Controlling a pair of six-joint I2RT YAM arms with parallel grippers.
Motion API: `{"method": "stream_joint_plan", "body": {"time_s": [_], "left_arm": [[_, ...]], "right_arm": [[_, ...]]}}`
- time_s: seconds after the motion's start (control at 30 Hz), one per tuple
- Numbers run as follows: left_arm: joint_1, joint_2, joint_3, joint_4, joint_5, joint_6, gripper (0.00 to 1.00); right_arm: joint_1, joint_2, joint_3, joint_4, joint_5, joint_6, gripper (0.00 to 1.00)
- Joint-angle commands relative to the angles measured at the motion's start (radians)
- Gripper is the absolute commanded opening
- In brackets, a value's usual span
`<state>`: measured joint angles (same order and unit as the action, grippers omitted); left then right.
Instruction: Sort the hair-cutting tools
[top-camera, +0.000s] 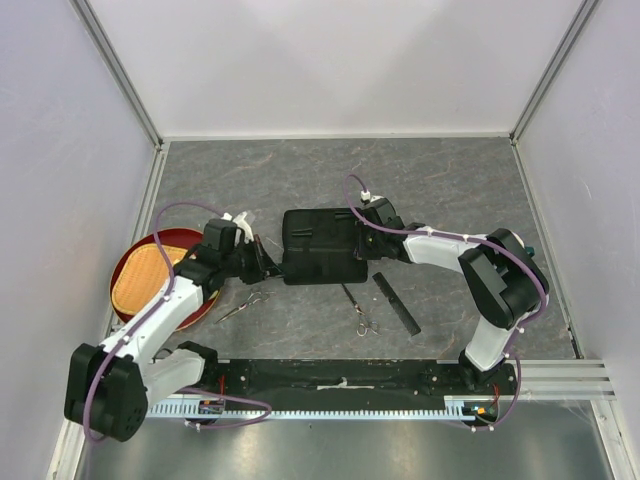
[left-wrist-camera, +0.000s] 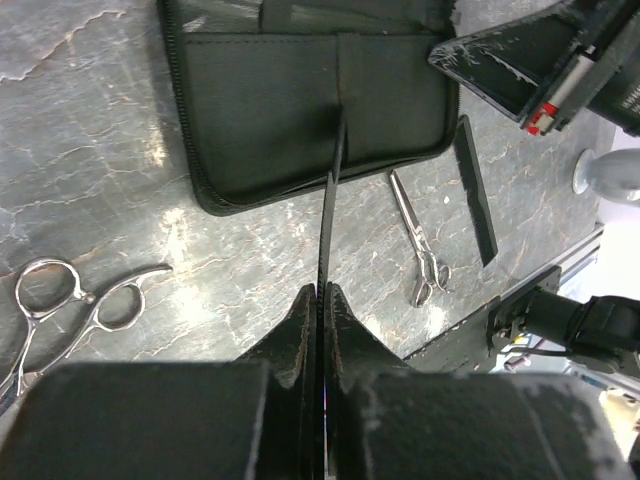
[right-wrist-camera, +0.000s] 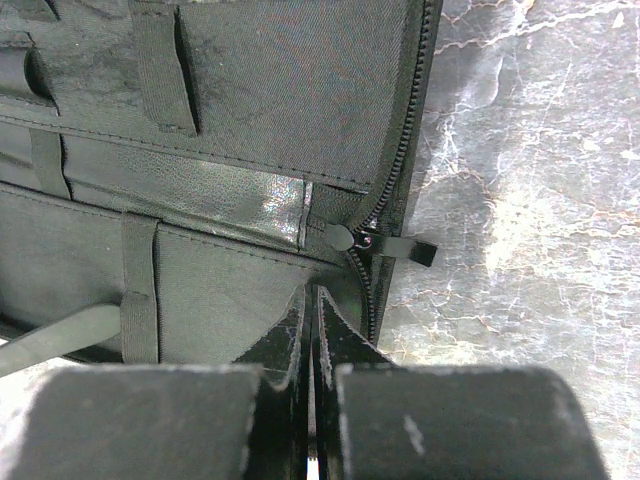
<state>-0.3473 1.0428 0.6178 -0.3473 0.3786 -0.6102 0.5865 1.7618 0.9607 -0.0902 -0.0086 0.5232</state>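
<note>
Step in hand (judged): loading the black comb (left-wrist-camera: 330, 210) into the folding case (left-wrist-camera: 270, 90)
Left gripper (left-wrist-camera: 322, 292): jaws narrow, clamped flat on the near end of the black comb; comb seen edge-on
Comb axis: runs straight out ahead of the left gripper; far tip lies over the near panel of the folding case, at its centre seam
Governing relation: case lies directly ahead along the comb's own length; the coming move looks like a push along that axis, not a sideways shift
Right gripper (right-wrist-camera: 310, 300): jaws almost together at the zip-side edge of the case; it appears to pinch that edge, though contact is partly hidden
Arm roles (judged): left arm carries; right arm steadies the case from the opposite side
Straight comb (left-wrist-camera: 478, 195): flat on the tabletop (left-wrist-camera: 100, 150), just beside the case, nearer the right arm
Far scissors (left-wrist-camera: 418, 235): on the tabletop between the case and the straight comb
Near scissors (left-wrist-camera: 70, 300): on the tabletop beside the left gripper; nearer the left arm
Risk (judged): comb tip catching on the seam instead of entering a pocket
</note>
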Motion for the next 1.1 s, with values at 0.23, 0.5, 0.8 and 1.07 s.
{"method": "stream_joint_plan", "body": {"time_s": [0.23, 0.5, 0.8, 1.07], "left_arm": [[0.068, 0.138, -0.066, 0.045, 0.163, -0.034, 0.02], [0.068, 0.230, 0.006, -0.028, 0.092, 0.027, 0.02], [0.067, 0.359, 0.043, 0.037, 0.079, 0.020, 0.02], [0.022, 0.555, 0.138, 0.074, 0.034, 0.043, 0.02]], "right_arm": [[-0.005, 0.038, -0.056, -0.037, 0.010, -0.008, 0.00], [-0.007, 0.042, -0.066, -0.031, -0.019, -0.003, 0.00], [-0.005, 0.060, -0.059, -0.032, -0.048, 0.000, 0.00], [-0.007, 0.105, -0.037, -0.059, -0.030, 0.012, 0.00]]}}
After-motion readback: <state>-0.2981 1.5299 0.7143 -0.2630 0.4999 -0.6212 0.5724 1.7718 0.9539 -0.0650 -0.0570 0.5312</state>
